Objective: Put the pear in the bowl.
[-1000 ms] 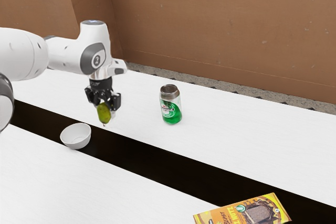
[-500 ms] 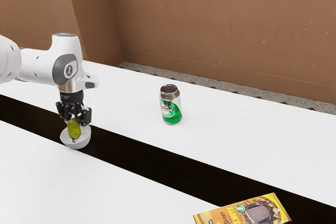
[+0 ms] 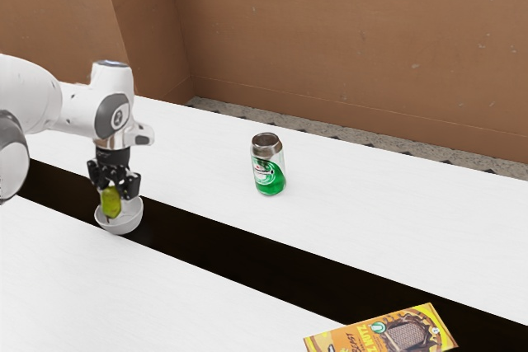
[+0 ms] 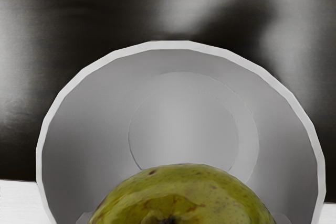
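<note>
The pear (image 3: 110, 204) is being gripped by the closed gripper (image 3: 114, 190) and is being held at the bowl (image 3: 127, 222), its lower end being seen against the hollow on the exterior view's left side of the bowl. Whether the bowl is being touched by the pear is being left unclear by the pictures. Compared with half a second ago, the pear is being shown shifted slightly toward the exterior view's left, while the top of the hand is being carried a little lower and farther toward the exterior view's right, so the hand is being held more upright. More of the arm (image 3: 82, 109) is also being shown now, a grey-ringed joint being brought back into sight at the exterior view's left edge. In the wrist view, the rounded, speckled end of the pear is being seen in front of the bowl's pale interior, with much of the rim being shown around it. The bowl is being kept in the same spot on the dark strip (image 3: 247, 257) of the white surface (image 3: 371, 204), and the green-and-silver can (image 3: 269, 172) and the yellow box (image 3: 388, 334) are being left unmoved.
</note>
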